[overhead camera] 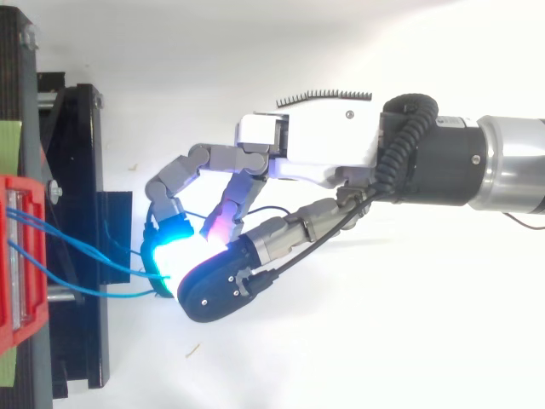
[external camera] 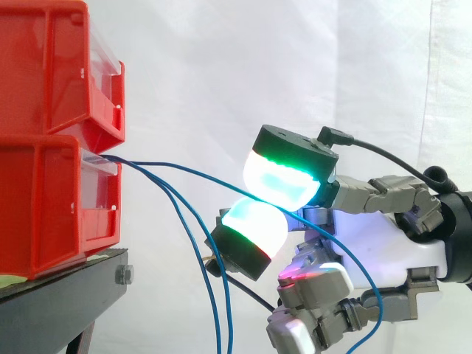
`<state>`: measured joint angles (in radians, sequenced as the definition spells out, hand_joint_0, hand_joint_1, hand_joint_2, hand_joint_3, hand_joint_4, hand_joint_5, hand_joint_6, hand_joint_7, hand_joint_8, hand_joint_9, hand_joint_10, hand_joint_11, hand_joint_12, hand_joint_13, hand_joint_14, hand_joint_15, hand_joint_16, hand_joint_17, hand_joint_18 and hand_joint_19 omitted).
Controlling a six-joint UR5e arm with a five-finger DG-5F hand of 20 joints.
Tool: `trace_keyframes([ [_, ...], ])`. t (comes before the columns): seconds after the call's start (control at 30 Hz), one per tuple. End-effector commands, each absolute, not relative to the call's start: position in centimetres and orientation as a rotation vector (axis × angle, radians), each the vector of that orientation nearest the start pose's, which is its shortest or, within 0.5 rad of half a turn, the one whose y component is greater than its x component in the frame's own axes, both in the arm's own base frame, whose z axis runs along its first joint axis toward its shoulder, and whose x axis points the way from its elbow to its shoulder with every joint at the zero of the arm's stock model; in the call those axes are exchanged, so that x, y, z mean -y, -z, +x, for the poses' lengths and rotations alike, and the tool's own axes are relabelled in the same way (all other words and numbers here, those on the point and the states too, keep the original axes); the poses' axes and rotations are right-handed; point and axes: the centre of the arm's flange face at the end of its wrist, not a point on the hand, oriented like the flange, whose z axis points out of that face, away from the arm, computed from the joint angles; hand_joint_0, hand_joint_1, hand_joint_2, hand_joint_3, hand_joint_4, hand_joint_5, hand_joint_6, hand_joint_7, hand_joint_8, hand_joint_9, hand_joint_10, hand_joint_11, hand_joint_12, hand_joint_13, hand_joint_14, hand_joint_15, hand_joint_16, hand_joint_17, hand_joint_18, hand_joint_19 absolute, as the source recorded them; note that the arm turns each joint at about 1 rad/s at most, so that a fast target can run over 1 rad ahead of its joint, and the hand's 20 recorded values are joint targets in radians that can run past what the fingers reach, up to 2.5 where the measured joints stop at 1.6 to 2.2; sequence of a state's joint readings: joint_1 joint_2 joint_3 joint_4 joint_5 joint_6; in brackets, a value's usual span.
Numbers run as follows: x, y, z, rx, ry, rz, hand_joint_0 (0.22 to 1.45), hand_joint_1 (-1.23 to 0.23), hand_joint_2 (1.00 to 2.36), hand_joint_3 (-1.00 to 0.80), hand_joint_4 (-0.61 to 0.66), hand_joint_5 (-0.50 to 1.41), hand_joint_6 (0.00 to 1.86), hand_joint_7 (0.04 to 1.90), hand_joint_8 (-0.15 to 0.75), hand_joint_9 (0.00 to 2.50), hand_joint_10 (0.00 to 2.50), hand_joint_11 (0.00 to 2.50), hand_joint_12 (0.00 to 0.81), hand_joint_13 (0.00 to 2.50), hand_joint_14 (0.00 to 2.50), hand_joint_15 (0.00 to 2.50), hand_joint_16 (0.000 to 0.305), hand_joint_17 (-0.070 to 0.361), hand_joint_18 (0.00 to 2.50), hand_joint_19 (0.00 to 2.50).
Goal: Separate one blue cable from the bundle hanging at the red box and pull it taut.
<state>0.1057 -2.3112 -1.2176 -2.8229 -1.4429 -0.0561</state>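
Several thin blue cables come out of the front of the lower red bin (external camera: 44, 203). One blue cable (external camera: 193, 172) runs almost straight from the bin's front to the right, into the pinch between two glowing fingertips (external camera: 284, 181). Past the pinch it loops down in front of the palm. The other blue cables (external camera: 210, 295) hang loose below it, apart from the pinched one. My hand (external camera: 402, 251) comes in from the right, with thumb and one finger closed on the cable and the remaining fingers curled below. From above, the hand (overhead camera: 306, 149) sits right of the cables (overhead camera: 85, 256).
A second red bin (external camera: 51, 66) is stacked on the lower one. Both stand on a black stand (external camera: 59, 295) at the left, with a white curtain behind. From above, the stand (overhead camera: 77, 213) lies along the left edge.
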Motion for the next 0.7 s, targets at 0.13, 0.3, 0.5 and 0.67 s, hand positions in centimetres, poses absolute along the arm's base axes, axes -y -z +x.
trace_keyframes([
  [0.13,6.66,-22.14,75.28,-1.276,-1.116,1.221,0.77,-0.84,1.02,-0.09,-0.36,-0.16,0.94,1.6,0.271,1.28,0.01,1.48,0.316,1.07,0.02,1.19,0.035,0.079,0.85,0.7],
  [0.3,6.77,-22.12,75.26,-1.276,-1.116,1.223,0.77,-0.84,1.02,-0.09,-0.35,-0.16,0.94,1.59,0.245,1.25,0.32,1.65,0.285,1.16,0.0,1.57,0.031,0.07,0.92,1.0],
  [0.5,6.88,-22.14,75.26,-1.27,-1.121,1.229,0.78,-0.84,1.02,-0.08,-0.34,-0.16,0.94,1.59,0.244,1.17,0.89,1.53,0.292,1.05,0.66,1.53,0.027,0.061,1.0,1.29],
  [0.67,6.76,-22.25,75.27,-1.268,-1.126,1.229,0.78,-0.84,1.02,-0.08,-0.34,-0.16,0.94,1.59,0.24,1.11,1.41,1.4,0.3,0.96,1.43,1.38,0.023,0.053,1.11,1.63],
])
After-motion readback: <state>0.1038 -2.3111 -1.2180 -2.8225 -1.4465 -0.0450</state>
